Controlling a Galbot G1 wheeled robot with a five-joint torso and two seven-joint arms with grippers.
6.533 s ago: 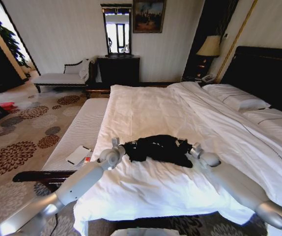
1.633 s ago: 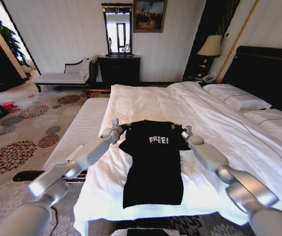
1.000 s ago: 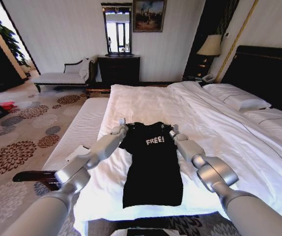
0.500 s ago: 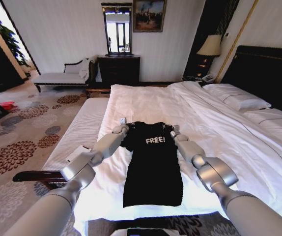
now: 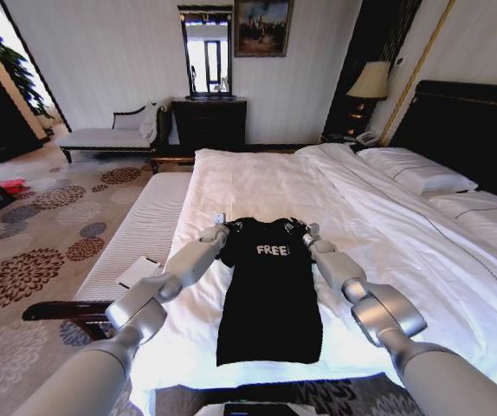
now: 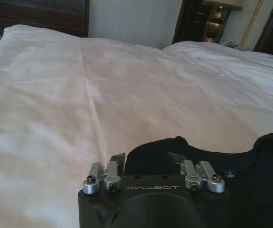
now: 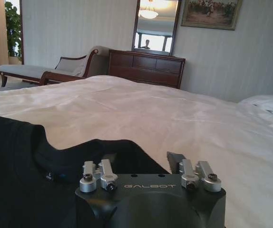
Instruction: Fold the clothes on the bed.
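Room: striped walls, a dark dresser with a mirror and a lit lamp were seen beyond the bed.
T-shirt: the black T-shirt was laid flat on the white sheet near the foot of the bed, "FREE!" lettering up, hem toward the robot.
Left gripper: the left gripper was placed at the shirt's left shoulder; its fingers were spread, one seemingly touching the black fabric edge.
Right gripper: the right gripper was placed at the right shoulder; its fingers were spread, the shoulder fabric lying between them.
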